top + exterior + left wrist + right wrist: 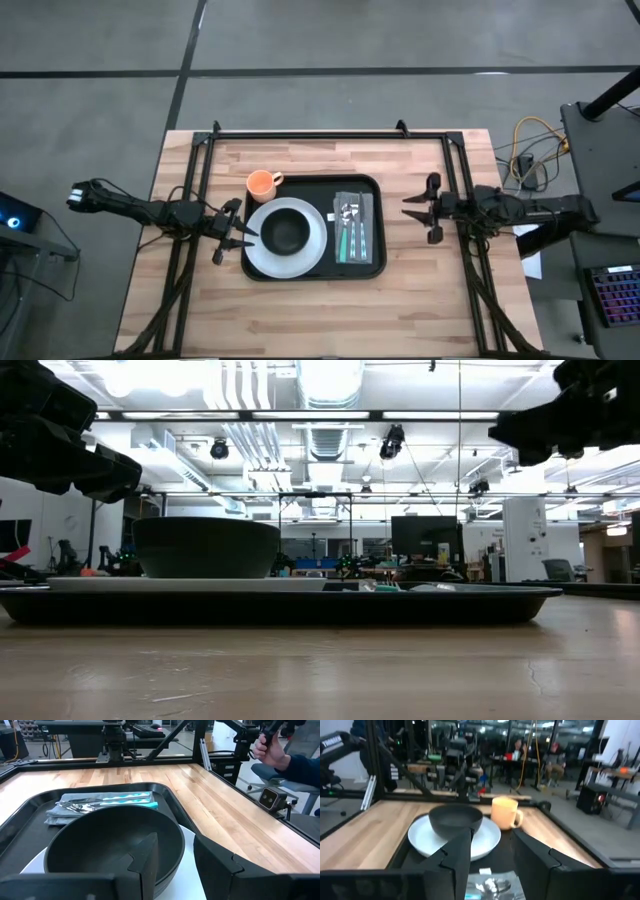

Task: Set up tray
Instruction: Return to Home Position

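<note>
Bright ceiling lamps (pixel 328 375) glare at twelve o'clock in the low view; the table (pixel 320 670) shines softly, shadow thin beneath the tray (pixel 300 608).

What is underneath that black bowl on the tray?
The black bowl sits on a white plate, whose rim shows all around it; the plate lies on the black tray. The plate's middle is covered by the bowl, so it cannot be seen.

Large black rectangular tray (pixel 310 188), rounded corners, low raised rim, lying flat before me at centre of wooden surface (pixel 300 320).
</note>
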Controlling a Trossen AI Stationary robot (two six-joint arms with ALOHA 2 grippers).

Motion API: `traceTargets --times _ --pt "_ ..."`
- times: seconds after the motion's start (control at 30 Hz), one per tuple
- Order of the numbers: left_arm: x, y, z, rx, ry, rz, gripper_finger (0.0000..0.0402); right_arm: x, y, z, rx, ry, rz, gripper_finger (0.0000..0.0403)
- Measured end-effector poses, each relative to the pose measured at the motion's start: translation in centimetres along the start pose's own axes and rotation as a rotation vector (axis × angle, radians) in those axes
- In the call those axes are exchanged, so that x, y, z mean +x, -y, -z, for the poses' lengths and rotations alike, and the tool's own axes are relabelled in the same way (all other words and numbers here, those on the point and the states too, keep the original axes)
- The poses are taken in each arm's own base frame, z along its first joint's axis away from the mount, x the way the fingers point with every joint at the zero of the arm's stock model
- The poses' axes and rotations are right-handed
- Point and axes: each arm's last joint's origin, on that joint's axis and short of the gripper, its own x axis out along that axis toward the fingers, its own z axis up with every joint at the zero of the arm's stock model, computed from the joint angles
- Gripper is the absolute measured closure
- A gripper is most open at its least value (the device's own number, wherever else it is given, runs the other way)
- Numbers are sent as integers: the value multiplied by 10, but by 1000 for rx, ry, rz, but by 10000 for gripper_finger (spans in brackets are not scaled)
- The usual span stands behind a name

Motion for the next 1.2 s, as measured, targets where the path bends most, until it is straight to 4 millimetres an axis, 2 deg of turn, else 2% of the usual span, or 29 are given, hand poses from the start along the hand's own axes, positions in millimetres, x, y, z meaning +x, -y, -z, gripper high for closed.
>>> traceTargets --times 0.3,0.67,1.2 --pt "0 0 0 0 0 0 293 -12 1 3 -60 92 7 275" --pt "0 0 0 0 0 0 293 -17 1 12 -131 144 19 275" --pt "0 0 0 0 0 0 293 -16 1 20 -122 92 9 275"
